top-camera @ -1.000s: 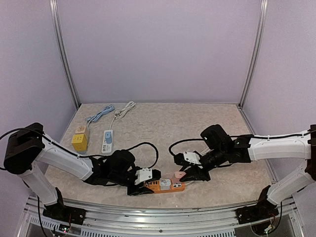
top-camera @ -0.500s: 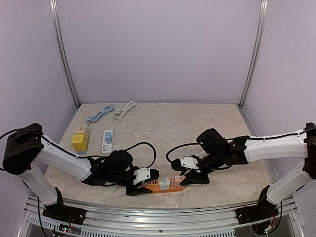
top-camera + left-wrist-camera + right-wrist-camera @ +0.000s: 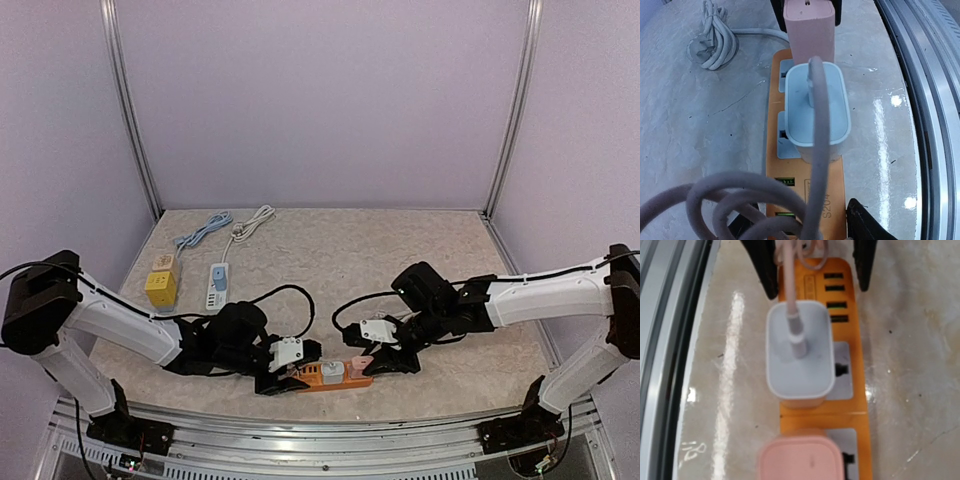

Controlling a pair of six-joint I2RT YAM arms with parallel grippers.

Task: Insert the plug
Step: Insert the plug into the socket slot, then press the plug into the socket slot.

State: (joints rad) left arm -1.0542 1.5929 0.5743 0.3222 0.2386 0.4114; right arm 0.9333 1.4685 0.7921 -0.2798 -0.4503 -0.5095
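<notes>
The right end effector point(image 3: 368, 361), clamped on the pink plug point(image 3: 800, 460), holds it at the end socket of the orange power strip point(image 3: 835, 200), beside a seated white charger point(image 3: 796, 110); pressing it home appears unfinished. The left end effector point(image 3: 285, 381) straddles the strip, its grip unclear.

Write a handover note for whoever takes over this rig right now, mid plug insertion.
Right gripper: shut on the pink square plastic plug, held at the end socket of the orange plastic power strip near the table's front edge.
Left gripper: straddles the strip's USB end; whether it clamps the strip is unclear.
Done: pink plug lined up at its socket. A white rounded charger block with a cable already sits in the neighbouring socket.
Left: can't tell if the pink plug is seated. Probably press it home, then release.
</notes>
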